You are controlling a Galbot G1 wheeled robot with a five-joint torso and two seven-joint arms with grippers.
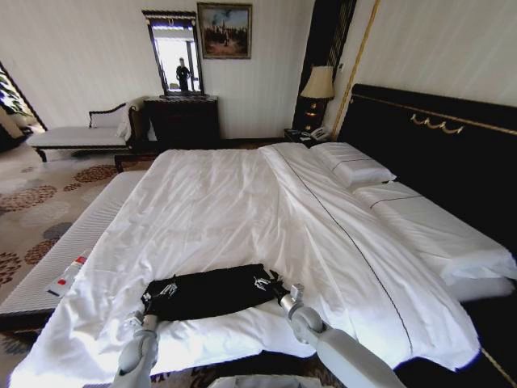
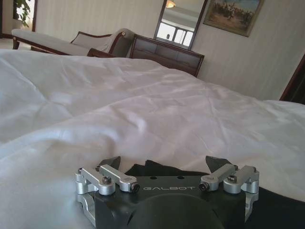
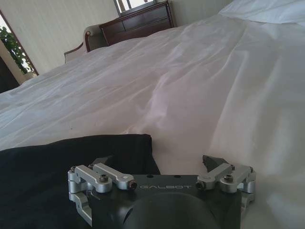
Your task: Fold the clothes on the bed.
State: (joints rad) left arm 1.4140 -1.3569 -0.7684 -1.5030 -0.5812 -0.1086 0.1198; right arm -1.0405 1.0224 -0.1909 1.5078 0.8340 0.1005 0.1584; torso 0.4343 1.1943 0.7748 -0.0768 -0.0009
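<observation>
The clothes are one black T-shirt, lying as a flattened rectangle on the white sheet of the bed near its front edge. My left gripper stands open at the shirt's left end. In the left wrist view the left gripper has its fingertips spread over black fabric. My right gripper is open at the shirt's right end. In the right wrist view the right gripper sits at the shirt's corner, one finger over cloth and the other over sheet.
White pillows lie against the black headboard on the right. A pale bench runs along the bed's left side with a small object on it. A dresser, lamp and chaise stand by the far wall.
</observation>
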